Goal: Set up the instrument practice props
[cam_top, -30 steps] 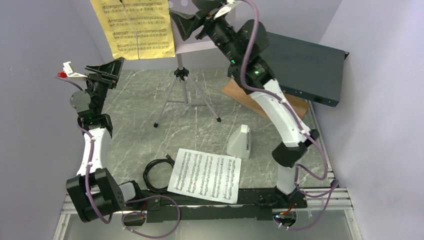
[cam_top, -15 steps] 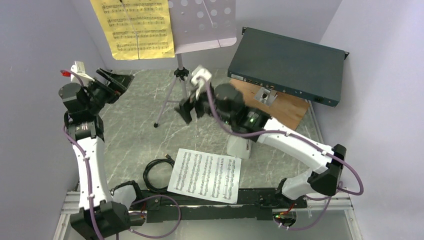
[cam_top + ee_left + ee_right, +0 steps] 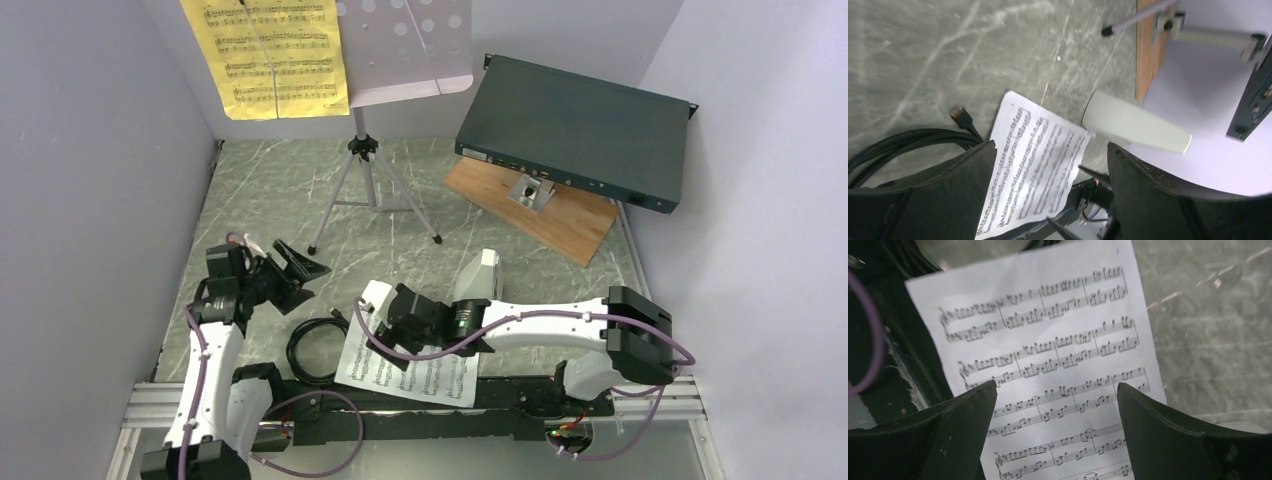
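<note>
The right hand (image 3: pixel 1055 387) is moving directly over the white sheet-music page (image 3: pixel 1048 340), and that's the relation that matters here. In the right wrist view the page lies straight below and fills the gap between the two fingers (image 3: pixel 963 425). Its staves run across from one finger to the other, and its long axis runs top to bottom of that frame.

From overhead, the page lies flat on the desk (image 3: pixel 270 190) at bottom centre, long axis left to right, with its near edge at the black base rail (image 3: pixel 420 400). The right arm reaches low across it, and the hand hangs over the page's left half. The fingers are spread wide with nothing between them; whether the tips touch the paper I can't tell.

The left hand (image 3: pixel 295 278) sits further left, above the coiled black cable (image 3: pixel 315 350). It's also wide open and empty, aimed toward the page but short of it, so the right is the nearer one.

The likely destination is the music stand (image 3: pixel 405 50) at top centre. The yellow page (image 3: pixel 275 55) covers its left side and the right side is bare. The metronome (image 3: pixel 480 278) stands just above the white page. A flat sheet offers little to pinch — an edge pickup looks like the way in.
</note>
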Controlling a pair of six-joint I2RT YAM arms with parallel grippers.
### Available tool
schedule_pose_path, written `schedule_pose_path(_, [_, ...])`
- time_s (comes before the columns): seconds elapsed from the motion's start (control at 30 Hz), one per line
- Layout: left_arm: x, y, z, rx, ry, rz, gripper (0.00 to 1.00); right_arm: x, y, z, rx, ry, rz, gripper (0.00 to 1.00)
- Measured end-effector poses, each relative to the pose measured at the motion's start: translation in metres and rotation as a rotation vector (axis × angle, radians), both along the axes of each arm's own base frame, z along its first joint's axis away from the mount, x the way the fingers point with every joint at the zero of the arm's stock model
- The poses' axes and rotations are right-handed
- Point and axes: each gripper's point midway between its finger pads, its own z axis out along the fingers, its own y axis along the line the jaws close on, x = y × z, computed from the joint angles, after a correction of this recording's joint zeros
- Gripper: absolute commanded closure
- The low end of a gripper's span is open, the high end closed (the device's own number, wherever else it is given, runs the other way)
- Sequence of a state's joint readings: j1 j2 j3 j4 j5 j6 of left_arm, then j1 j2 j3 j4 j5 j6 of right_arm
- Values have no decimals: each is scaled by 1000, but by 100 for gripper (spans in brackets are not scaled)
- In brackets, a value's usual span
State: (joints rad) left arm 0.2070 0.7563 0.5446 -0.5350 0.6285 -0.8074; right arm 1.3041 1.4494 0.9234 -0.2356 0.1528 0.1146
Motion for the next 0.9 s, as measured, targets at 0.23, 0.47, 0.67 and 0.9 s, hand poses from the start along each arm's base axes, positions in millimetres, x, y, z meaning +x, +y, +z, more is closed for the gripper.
schedule_pose_path(0.23, [-28,-43,-21,64,113,-157,15,0,-12,-44,-67,92,-53,41])
schedule_pose_path(0.47, [-58,-65,-63,223,289,-212,15,9,-24,-75,-29,190,-143,47])
schedule_pose_path(0.67, [-83,-76,-100,372,397,-236,16,19,-24,-80,67,270,-202,49])
schedule_pose_path(0.9, [-102,-90,-121,534,419,-282,19,18,-13,-79,115,292,-190,51])
